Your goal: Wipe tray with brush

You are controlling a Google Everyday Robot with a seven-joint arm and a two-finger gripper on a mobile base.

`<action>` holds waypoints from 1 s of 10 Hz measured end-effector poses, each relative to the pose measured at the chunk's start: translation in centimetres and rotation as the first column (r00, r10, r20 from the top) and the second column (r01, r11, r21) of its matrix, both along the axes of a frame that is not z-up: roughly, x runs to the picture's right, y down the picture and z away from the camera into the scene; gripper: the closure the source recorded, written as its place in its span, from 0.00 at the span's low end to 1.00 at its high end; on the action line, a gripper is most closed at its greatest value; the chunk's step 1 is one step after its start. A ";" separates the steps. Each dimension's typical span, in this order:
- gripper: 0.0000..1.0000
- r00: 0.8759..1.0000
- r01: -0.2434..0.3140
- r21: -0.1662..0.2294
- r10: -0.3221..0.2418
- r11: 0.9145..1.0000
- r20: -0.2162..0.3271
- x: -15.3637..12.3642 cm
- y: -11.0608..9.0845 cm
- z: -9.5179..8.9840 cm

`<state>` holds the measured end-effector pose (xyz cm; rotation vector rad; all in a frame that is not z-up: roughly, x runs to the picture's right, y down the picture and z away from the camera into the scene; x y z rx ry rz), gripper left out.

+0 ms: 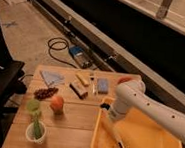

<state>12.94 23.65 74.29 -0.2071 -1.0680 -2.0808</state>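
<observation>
Clearly the wiping itself is in hand: in the camera view the white arm reaches over the far-left corner of the yellow tray [165,147], which takes up the right end of the wooden counter [75,124], and its pincer [110,114] is clamped shut on the upper end of the brush [115,133] — the slim white handle slants down to a dark tip that appears to rest on the tray floor. Next, by my judgement, comes a sweep across that floor, tip kept down, short of the raised rim. No brand, label or writing can be read anywhere — not on the arm, not on the tray.
</observation>
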 end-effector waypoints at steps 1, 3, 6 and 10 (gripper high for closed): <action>1.00 1.000 -0.002 0.004 0.002 1.000 0.016 -0.2 0.2 -0.2; 1.00 0.998 0.009 0.019 -0.010 1.000 0.068 -2.2 0.6 -0.8; 1.00 0.989 0.026 0.051 -0.033 0.998 0.145 -4.8 0.4 -2.3; 1.00 0.966 0.058 0.080 -0.077 0.995 0.246 -8.2 0.6 -4.0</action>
